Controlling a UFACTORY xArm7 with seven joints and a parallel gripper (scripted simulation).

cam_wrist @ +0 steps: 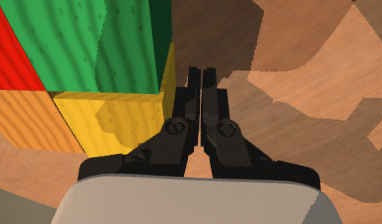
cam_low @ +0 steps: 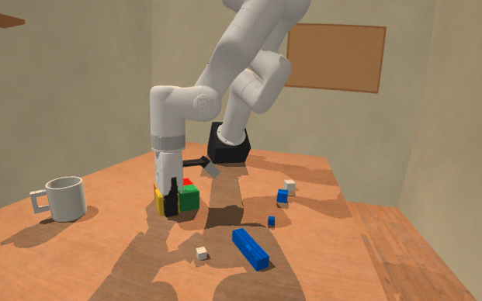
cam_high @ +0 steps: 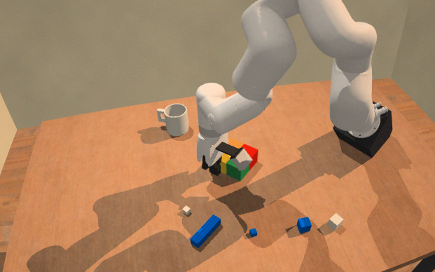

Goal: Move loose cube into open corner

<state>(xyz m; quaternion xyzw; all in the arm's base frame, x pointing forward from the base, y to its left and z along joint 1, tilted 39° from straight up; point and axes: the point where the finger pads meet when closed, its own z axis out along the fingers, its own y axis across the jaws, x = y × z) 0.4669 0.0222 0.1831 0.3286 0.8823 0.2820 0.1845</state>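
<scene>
The yellow cube (cam_high: 224,165) (cam_low: 160,203) (cam_wrist: 127,120) sits in a corner of the square, beside the orange cube (cam_high: 236,143) (cam_wrist: 32,117) and the green cube (cam_high: 235,172) (cam_low: 189,199) (cam_wrist: 77,40). The red cube (cam_high: 253,153) (cam_low: 187,181) (cam_wrist: 7,55) is diagonal to it. In the wrist view a small dark notch shows where the cubes' corners meet, and yellow's right face shows slightly beyond green's. Whether the faces are fully flush cannot be told. My gripper (cam_high: 210,169) (cam_low: 171,211) (cam_wrist: 201,85) is shut and empty, low beside yellow's outer face; contact is unclear.
A white mug (cam_high: 176,120) (cam_low: 67,202) stands behind the gripper in the top view. A blue bar (cam_high: 205,231) (cam_low: 250,249), a small white cube (cam_high: 186,210) (cam_low: 201,253), blue cubes (cam_high: 304,224) (cam_high: 253,232) and a larger white cube (cam_high: 335,221) lie toward the front.
</scene>
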